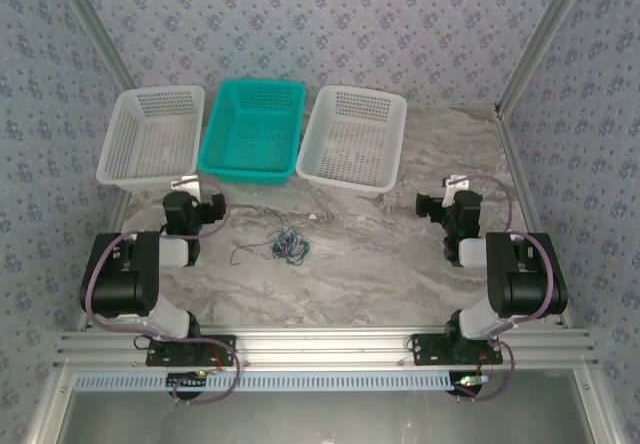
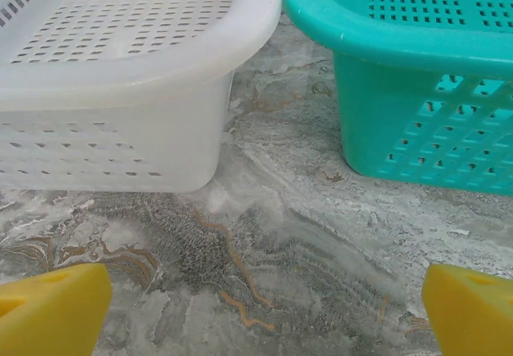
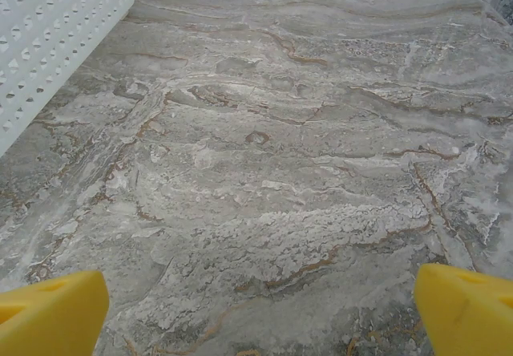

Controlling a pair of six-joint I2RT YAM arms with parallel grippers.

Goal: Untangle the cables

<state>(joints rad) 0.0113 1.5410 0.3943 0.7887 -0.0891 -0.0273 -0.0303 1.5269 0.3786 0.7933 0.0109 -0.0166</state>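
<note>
The cables (image 1: 290,247) lie as a small tangle of thin dark, green and white wires on the marble table, with one dark strand trailing left to about (image 1: 238,256). My left gripper (image 1: 203,210) rests to the left of the tangle and apart from it. It is open, with its yellow fingertips (image 2: 52,308) spread wide over bare table. My right gripper (image 1: 437,207) sits far to the right of the tangle, also open, with yellow fingertips (image 3: 465,308) at the frame's corners and nothing between them.
Three baskets stand in a row at the back: a white one (image 1: 160,92), a teal one (image 1: 255,84) and another white one (image 1: 365,92). The left wrist faces the white basket wall (image 2: 104,143) and the teal wall (image 2: 417,123). A white basket corner (image 3: 48,43) shows at the right wrist's left.
</note>
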